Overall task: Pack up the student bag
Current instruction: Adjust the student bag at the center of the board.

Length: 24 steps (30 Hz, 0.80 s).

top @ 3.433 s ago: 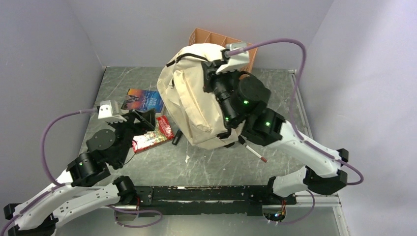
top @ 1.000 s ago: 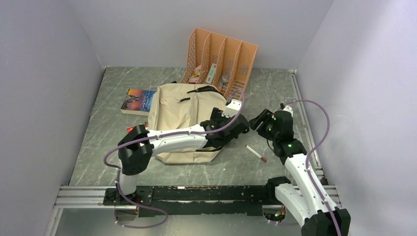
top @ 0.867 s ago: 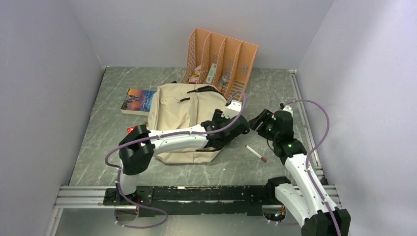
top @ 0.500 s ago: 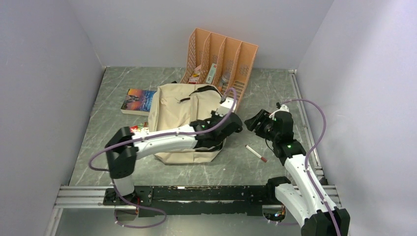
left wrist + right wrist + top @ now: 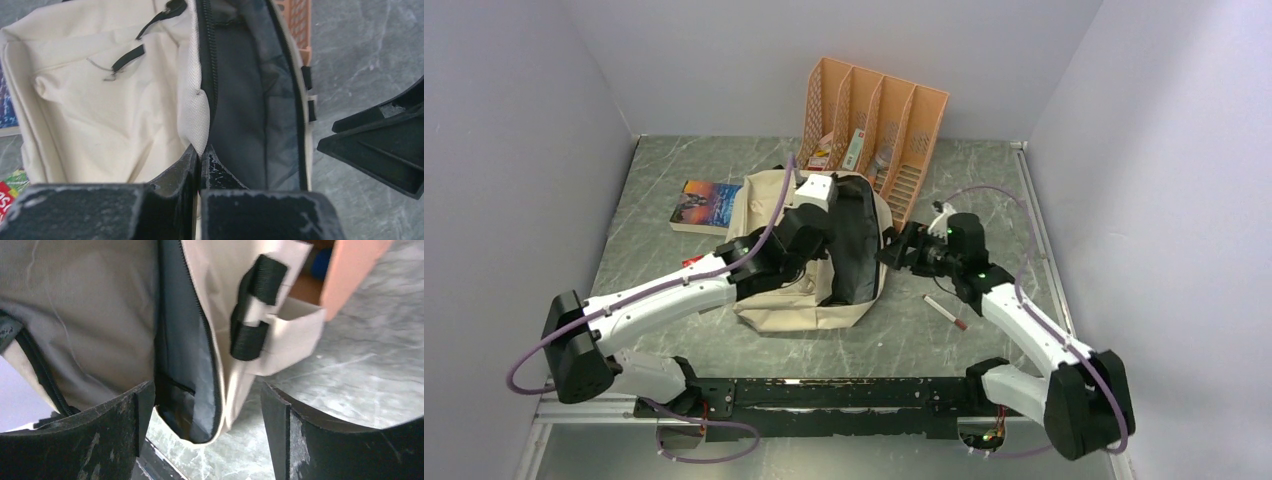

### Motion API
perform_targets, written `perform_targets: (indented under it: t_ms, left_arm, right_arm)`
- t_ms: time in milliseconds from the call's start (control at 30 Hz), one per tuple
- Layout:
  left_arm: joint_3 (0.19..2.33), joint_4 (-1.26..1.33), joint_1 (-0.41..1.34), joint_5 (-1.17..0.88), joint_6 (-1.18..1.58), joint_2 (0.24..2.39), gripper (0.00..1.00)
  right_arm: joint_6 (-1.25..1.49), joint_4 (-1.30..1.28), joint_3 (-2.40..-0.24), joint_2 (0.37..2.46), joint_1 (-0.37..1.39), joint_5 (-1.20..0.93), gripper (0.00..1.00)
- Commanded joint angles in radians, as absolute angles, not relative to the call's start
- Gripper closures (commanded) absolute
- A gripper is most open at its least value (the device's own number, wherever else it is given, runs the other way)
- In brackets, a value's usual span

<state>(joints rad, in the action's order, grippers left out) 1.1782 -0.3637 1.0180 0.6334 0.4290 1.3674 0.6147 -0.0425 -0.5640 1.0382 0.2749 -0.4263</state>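
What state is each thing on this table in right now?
Beige fabric backpack: unzipped, dark lining showing.
Left gripper: shut on backpack's flap edge.
Right gripper: open, just right of backpack's side edge.
Orange plastic file organizer: upright, slots partly filled.
Colourful book: closed, lying flat.

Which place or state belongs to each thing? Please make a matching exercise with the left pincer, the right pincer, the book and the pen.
Things:
1. left pincer
2. right pincer
3. book
4. pen

Places or states:
A. lies on the table, right of the student bag
B. open, at the bag's right edge
C. shut on the bag's cream flap
D. lies left of the bag

Pairs: 1-C, 2-B, 3-D, 4-A
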Motion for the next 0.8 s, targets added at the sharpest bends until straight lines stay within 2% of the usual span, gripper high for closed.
perform_targets:
  t_ms: [0,167,333,433,500,700,767]
  left_arm:
    - [1.110,-0.330,0.964,0.574,0.403,1.297,0.95]
    - [1.056,-0.330,0.925,0.540,0.402,1.227,0.95]
    - [1.017,-0.335,0.888,0.522,0.397,1.189,0.95]
    - [0.998,-0.336,0.851,0.498,0.394,1.165,0.95]
    - [0.990,-0.336,0.827,0.477,0.387,1.150,0.95]
    - [1.001,-0.370,0.735,0.462,0.351,1.104,0.95]
    - [1.004,-0.377,0.697,0.454,0.338,1.085,0.95]
  right_arm:
    - [0.598,0.003,-0.642,1.148,0.387,-0.342,0.19]
    - [0.623,0.003,-0.673,1.256,0.423,-0.216,0.20]
    - [0.623,0.002,-0.711,1.345,0.446,-0.203,0.22]
    - [0.633,0.020,-0.719,1.377,0.458,-0.211,0.28]
    - [0.635,0.035,-0.720,1.388,0.460,-0.219,0.39]
    - [0.598,0.065,-0.720,1.300,0.461,-0.187,0.87]
    - [0.582,0.054,-0.735,1.255,0.459,-0.175,1.00]
